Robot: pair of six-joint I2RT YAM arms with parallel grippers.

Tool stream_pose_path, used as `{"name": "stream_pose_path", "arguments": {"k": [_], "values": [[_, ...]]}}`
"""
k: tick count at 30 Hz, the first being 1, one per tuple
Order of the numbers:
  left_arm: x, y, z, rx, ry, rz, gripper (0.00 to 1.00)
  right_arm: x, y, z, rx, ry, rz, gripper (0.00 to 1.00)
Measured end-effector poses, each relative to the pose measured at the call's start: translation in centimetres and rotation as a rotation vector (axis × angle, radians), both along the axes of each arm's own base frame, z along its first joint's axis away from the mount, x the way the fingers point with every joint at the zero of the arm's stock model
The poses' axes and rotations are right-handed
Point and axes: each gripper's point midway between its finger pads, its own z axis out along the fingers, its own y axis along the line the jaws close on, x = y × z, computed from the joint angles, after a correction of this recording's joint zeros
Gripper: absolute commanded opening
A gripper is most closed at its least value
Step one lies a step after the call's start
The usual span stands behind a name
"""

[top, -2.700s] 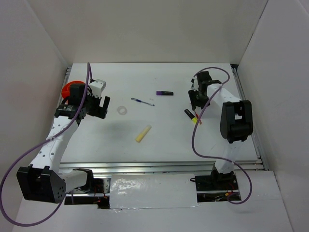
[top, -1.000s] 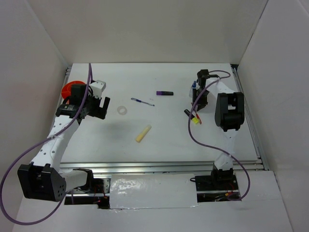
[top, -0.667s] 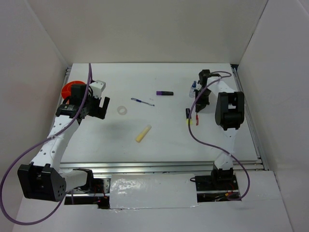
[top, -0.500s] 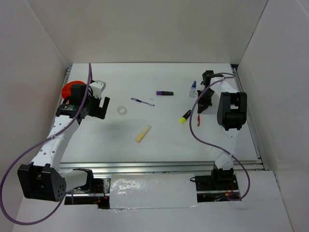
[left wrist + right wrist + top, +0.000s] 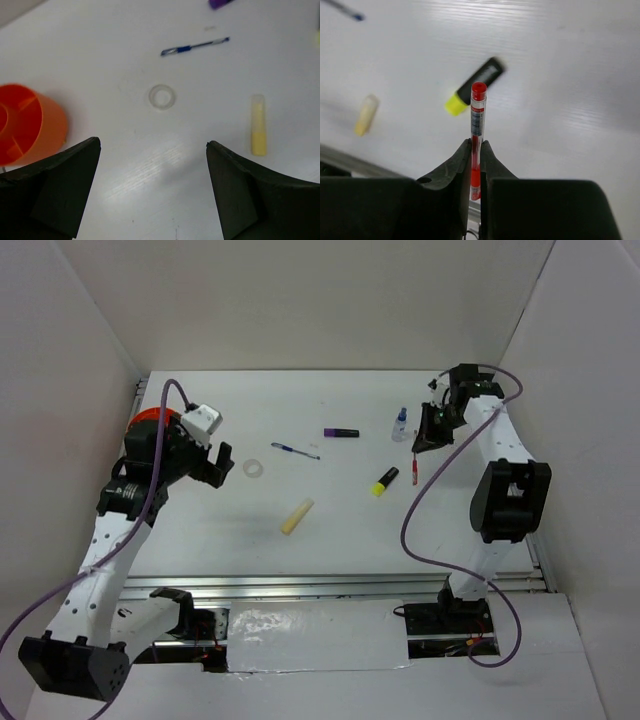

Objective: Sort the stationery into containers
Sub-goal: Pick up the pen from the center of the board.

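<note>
My right gripper point(image 5: 424, 438) point(image 5: 475, 147) is shut on the red pen point(image 5: 478, 112), held above the table at the back right; the pen point(image 5: 412, 471) sticks out ahead of the jaws. Below it lies the black-yellow highlighter point(image 5: 384, 482) point(image 5: 472, 86). My left gripper point(image 5: 214, 464) point(image 5: 152, 142) is open and empty, raised beside the orange-red cup point(image 5: 148, 419) point(image 5: 27, 122). The white tape ring point(image 5: 254, 469) point(image 5: 162, 96), blue pen point(image 5: 295, 451) point(image 5: 195, 46), pale yellow stick point(image 5: 296, 517) point(image 5: 258, 125), purple marker point(image 5: 341, 432) and small bottle point(image 5: 401, 424) lie on the table.
White walls close in the table point(image 5: 330, 540) on the left, back and right. A metal rail point(image 5: 330, 585) runs along the near edge. The cup has inner dividers and is partly hidden by the left arm in the top view.
My right gripper closed on the red pen, lifted it and swung toward the back right. The highlighter was pushed left and turned. The left arm rose and shifted slightly.
</note>
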Motion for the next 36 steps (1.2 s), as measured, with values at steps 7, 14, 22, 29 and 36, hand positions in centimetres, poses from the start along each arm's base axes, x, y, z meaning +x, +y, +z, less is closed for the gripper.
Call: {"name": "stream_pose_path", "arguments": {"k": [7,14,22,29,36], "values": [[-1.8,-9.2,4.6,0.058,-0.169,-0.421,0.99,-3.1,8.5,5.7,0.275,-0.058,0.275,0.00],[-9.8,-20.9,3.8,0.329,-0.394,-0.935,0.90,-8.3,16.4,6.6,0.446,0.030,0.512,0.00],[-15.8,-26.4,-1.7,0.602,-0.603,-1.246,0.74,-11.6,18.7,5.5,0.488,0.135,0.565,0.01],[-15.4,-27.8,-4.4,0.732,-0.643,-1.302,0.68,-13.4,20.1,4.7,0.473,0.204,0.566,0.00],[-14.5,-29.0,-5.1,0.782,-0.682,-1.290,0.73,-14.4,21.2,3.9,0.403,0.231,0.575,0.00]]}}
